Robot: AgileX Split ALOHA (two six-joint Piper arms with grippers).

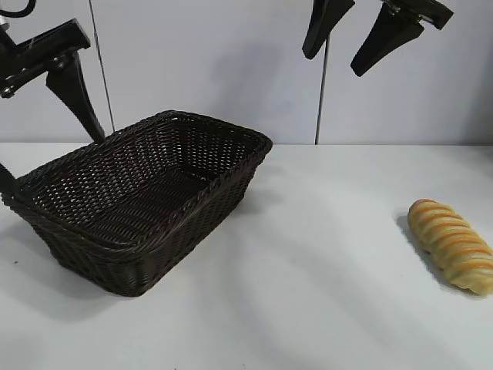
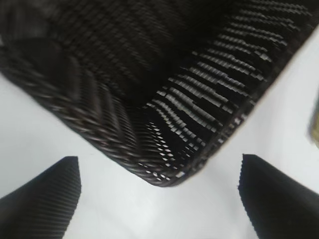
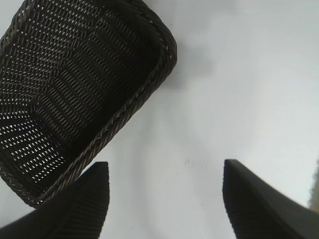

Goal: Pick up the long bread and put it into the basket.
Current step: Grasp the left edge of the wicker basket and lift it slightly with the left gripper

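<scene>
black right hand (image 1: 353, 37) hangs wide open, holding nothing.

Bright even light, soft shadows on table (image 1: 308, 308), left wrist view blurred

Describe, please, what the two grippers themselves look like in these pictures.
Both are black. The right gripper has two broad, flat fingers tapering to blunt tips, hung from a black bracket. The left gripper matches; its fingers look plain and smooth in the wrist view, with smooth inner edges. Metal screws show on its mount in the exterior view. No markings are visible.
</scene>
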